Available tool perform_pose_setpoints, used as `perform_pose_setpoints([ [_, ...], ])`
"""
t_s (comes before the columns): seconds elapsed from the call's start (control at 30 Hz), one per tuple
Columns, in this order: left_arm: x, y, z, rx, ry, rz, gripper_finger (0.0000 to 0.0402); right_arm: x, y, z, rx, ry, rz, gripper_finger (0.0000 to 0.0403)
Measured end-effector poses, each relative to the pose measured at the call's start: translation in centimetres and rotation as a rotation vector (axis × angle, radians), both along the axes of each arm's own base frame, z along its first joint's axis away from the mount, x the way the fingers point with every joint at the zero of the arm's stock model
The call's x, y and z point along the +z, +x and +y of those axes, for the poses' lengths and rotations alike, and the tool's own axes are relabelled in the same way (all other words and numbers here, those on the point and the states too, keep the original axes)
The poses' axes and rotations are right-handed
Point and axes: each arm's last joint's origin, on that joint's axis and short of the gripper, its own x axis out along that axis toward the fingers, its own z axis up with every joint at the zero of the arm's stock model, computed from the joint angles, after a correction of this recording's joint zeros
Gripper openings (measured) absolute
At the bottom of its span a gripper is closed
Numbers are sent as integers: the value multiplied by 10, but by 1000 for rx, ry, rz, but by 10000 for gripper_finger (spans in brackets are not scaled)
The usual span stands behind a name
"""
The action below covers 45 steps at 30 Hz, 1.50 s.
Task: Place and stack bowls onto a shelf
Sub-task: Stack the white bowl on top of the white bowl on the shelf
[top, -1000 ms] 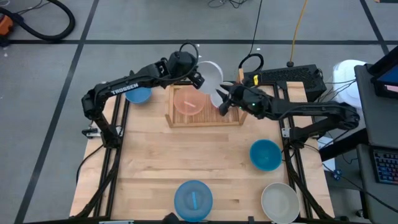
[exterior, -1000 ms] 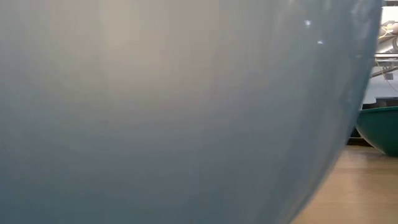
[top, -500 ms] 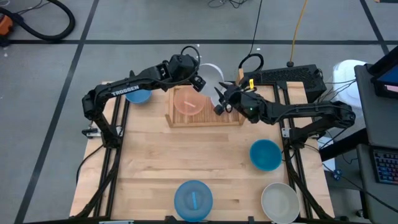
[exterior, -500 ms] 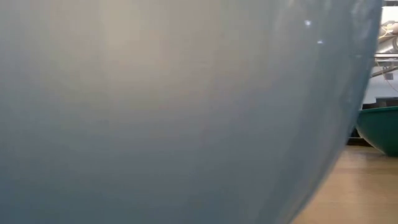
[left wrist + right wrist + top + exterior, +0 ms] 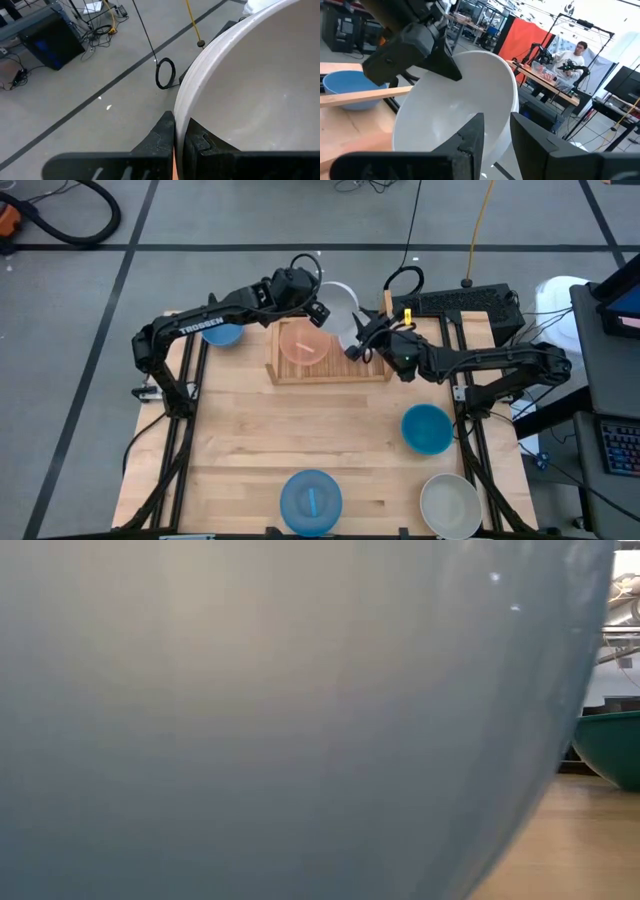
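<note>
My left gripper is shut on a white bowl, held tilted above the far right part of the light-wood shelf. A peach bowl sits in the shelf's left half. My right gripper is open at the white bowl's near right side. In the right wrist view its two fingers stand on either side of the bowl's rim. I cannot tell whether they touch it. My left gripper pinches the white bowl's rim, one finger outside the wall and one inside. The fingers come from the table's left. The bowl is lifted clear of the shelf and tilted.
A blue bowl sits at the far left. A blue bowl sits at the right, a light blue one at the near edge and a grey-beige one at the near right. The light blue bowl fills the low view, with a teal bowl beside it.
My right gripper has gone a little toward the table's far edge, up to the white bowl's rim. The white bowl stays in my left gripper above the shelf.
</note>
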Motion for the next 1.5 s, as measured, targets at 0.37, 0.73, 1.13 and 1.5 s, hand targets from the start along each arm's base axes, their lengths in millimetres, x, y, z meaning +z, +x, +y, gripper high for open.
perform_pose_setpoints([
  [0.37, 0, 7, -16, -6, 25, 4, 5, -7, -4, -16, -41, 62, 10, 90],
  [0.73, 1, 11, -28, -5, 49, 13, 5, -7, -5, -20, -45, 77, -8, 11],
  [1.13, 0, 11, -29, -24, 1, -15, 52, -8, -5, -21, -44, 72, 12, 1],
  [1.5, 9, 17, -28, -97, 35, -106, 92, -10, -3, -19, 16, 65, 42, 1],
])
